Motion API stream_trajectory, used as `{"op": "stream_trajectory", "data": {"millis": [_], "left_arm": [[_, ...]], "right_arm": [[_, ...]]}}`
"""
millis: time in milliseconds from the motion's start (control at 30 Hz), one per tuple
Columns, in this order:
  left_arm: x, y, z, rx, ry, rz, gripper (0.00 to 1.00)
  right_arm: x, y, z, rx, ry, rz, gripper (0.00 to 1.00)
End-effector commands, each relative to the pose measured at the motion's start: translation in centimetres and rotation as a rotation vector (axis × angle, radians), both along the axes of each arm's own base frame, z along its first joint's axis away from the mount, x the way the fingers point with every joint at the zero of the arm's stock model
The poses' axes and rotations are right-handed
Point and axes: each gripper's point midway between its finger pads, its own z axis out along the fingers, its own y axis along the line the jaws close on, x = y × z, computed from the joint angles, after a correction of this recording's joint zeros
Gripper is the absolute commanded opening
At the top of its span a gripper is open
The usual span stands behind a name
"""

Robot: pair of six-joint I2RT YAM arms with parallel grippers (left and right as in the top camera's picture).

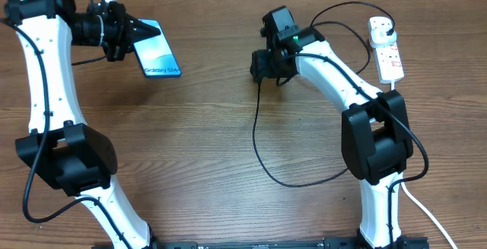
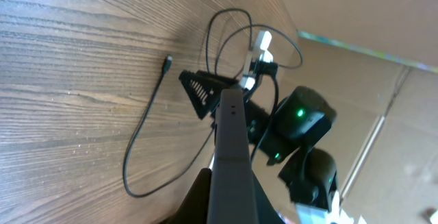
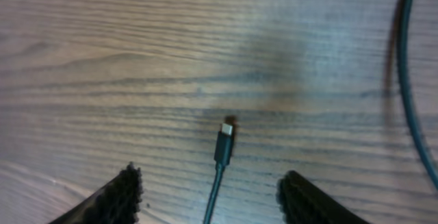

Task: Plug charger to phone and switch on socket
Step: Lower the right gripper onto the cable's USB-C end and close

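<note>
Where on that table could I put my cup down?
Bare wood lies between the phone and the loop of the charger, and nearer the front between the left arm and right arm. It's crowded far right, around the socket.

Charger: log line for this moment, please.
left gripper: shut on phone | right gripper: open, astride charger tip | charger tip: on table, not in phone

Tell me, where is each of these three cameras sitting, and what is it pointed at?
Overhead: above the table, looking straight down at left arm, right arm, phone, charger, socket.
Left wrist: behind the left gripper, looking along the held phone's edge toward the right arm.
Right wrist: above the table, facing down at the charger tip between its open fingers.
All three show the charger.
</note>
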Motion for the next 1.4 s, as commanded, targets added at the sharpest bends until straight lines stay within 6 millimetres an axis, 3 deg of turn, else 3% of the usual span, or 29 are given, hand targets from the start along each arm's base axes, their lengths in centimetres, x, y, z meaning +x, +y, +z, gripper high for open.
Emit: {"op": "stream_trajectory", "data": {"millis": [0, 200, 400, 567, 967, 1133, 1367], "left_arm": [[0.4, -1.3, 0.7, 0.007, 0.03, 0.032, 0.04], [0.8, -2.1, 0.8, 0.008, 0.015, 0.024, 0.04], [0.7, -1.5, 0.1, 0.053, 0.031, 0.039, 0.04], [0.6, -1.6, 0.0, 0.052, 0.038, 0.038, 0.04], [0.6, -1.6, 0.0, 0.052, 0.038, 0.038, 0.04], [0.6, -1.6, 0.0, 0.052, 0.04, 0.038, 0.04], [0.6, -1.6, 0.0, 0.052, 0.04, 0.038, 0.04]], "right_arm": [[-0.7, 0.7, -1.5, -0.01, 0.013, 0.019, 0.54], [-1.5, 1.3, -3.2, -0.023, 0.042, 0.034, 0.41], [-1.3, 1.5, -3.9, -0.067, 0.021, 0.035, 0.3], [-0.7, 0.3, -4.3, -0.132, -0.004, -0.046, 0.29], [-1.1, 0.5, -6.3, -0.122, 0.043, -0.062, 0.27], [-1.3, 0.7, -6.4, -0.111, 0.054, -0.067, 0.22], [-2.0, 1.2, -6.7, -0.077, 0.095, -0.073, 0.07]]}}
